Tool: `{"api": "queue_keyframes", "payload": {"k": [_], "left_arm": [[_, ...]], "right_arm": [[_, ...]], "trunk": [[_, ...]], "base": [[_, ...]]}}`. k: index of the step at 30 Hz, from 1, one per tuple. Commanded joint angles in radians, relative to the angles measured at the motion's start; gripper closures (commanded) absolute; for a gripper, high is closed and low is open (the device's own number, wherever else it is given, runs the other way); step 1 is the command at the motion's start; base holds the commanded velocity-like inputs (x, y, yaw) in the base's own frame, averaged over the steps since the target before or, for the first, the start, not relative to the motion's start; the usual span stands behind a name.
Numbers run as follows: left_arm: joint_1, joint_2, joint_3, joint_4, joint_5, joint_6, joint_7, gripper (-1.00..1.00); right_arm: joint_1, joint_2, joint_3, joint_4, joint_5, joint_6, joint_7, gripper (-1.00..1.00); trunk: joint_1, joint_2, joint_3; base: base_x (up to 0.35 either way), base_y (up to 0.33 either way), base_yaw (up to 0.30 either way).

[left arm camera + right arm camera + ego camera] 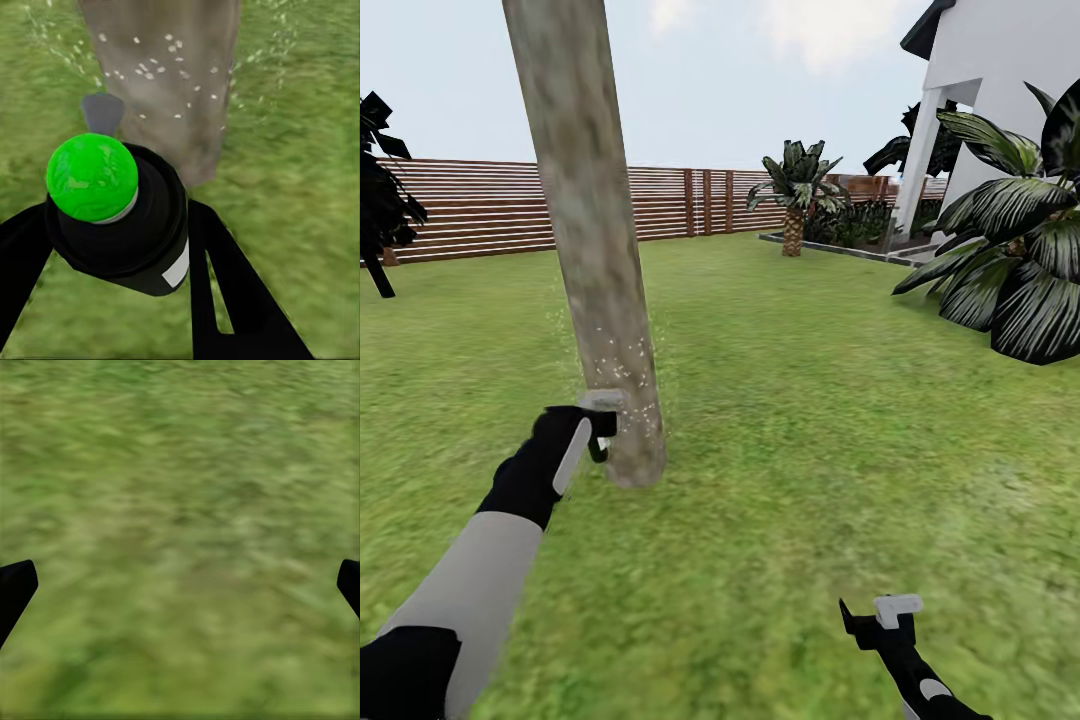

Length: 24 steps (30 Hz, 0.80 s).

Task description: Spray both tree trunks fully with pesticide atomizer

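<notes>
A thick mottled grey-tan tree trunk (595, 250) rises from the grass just ahead. My left gripper (600, 432) is held right against its base, shut on the pesticide atomizer (120, 217), a black bottle with a green top and a white label. White specks of pesticide (630, 385) hang around the lower trunk (169, 67) and show on its bark. My right gripper (875, 620) hovers low over the lawn at the front right, open and holding nothing; its two dark fingertips (15, 589) sit far apart above blurred grass.
A brown slat fence (470, 205) runs along the back. A small palm (795, 195) stands mid-back, a large-leaved palm (1020, 260) at right beside a white house (1000, 70). A dark bush (380, 200) is at far left. Open lawn (790, 420) lies to the trunk's right.
</notes>
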Motion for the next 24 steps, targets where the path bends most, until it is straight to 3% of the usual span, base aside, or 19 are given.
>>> {"api": "queue_keyframes", "payload": {"k": [1,3,5,7,10,11,12,13,15,20,23,24], "left_arm": [[0.0,0.014,0.001,-0.005,0.01,0.002,-0.001,1.0],[0.0,0.053,0.002,-0.024,0.014,0.007,-0.002,1.0],[-0.001,0.06,0.0,-0.031,0.015,0.01,-0.003,1.0],[-0.001,0.051,-0.005,-0.059,0.015,0.021,-0.002,1.0],[-0.01,-0.021,-0.008,-0.17,0.01,0.13,0.0,1.0],[-0.017,-0.022,-0.006,-0.195,0.008,0.158,0.0,1.0],[-0.018,-0.016,-0.002,-0.197,0.008,0.162,0.0,1.0],[-0.019,0.045,0.038,-0.2,0.012,0.166,-0.001,1.0],[-0.017,0.085,0.059,-0.2,0.018,0.167,-0.002,1.0],[0.018,0.101,0.062,-0.197,0.025,0.158,-0.002,1.0],[0.114,0.096,0.062,-0.192,0.025,0.14,-0.001,1.0],[0.149,0.095,0.062,-0.188,0.025,0.107,0.0,1.0]], "right_arm": [[0.0,0.0,0.0,0.0,0.0,0.0,0.0,-1.0],[0.0,0.0,0.0,0.0,0.0,0.0,0.0,-1.0],[0.0,0.0,0.0,0.0,0.0,0.0,0.0,-1.0],[0.0,0.0,0.0,0.0,0.0,0.0,0.0,-1.0],[0.0,0.0,0.0,0.0,0.0,0.0,0.0,-1.0],[0.0,0.0,0.0,0.0,0.0,0.0,0.0,-1.0],[0.0,0.0,0.0,0.0,0.0,0.0,0.0,-1.0],[0.0,0.0,0.0,0.0,0.0,0.0,0.0,-1.0],[0.0,0.0,0.0,0.0,0.0,0.0,0.0,-1.0],[0.0,0.0,0.0,0.0,0.0,0.0,0.0,-1.0],[0.0,0.0,0.0,0.0,0.0,0.0,0.0,-1.0],[0.0,0.001,0.0,0.0,0.0,0.0,-0.001,-1.0]], "trunk": [[0.0,0.0,0.0],[0.0,0.0,0.0],[0.0,0.0,0.0],[0.0,0.0,0.0],[0.0,0.0,0.0],[0.0,0.0,0.0],[0.0,0.0,0.0],[0.0,0.0,0.0],[0.0,0.0,0.0],[0.0,0.0,0.0],[0.0,0.0,0.0],[0.0,0.0,0.0]], "base": [[0.0,0.0,0.0],[0.0,0.0,0.0],[0.0,0.0,0.0],[0.0,0.0,0.0],[0.0,0.0,0.0],[0.0,0.0,0.0],[0.0,0.0,0.0],[0.0,0.0,0.0],[0.0,0.0,0.0],[0.0,0.0,0.0],[-0.01,0.0,0.0],[-0.172,0.057,0.0]]}}
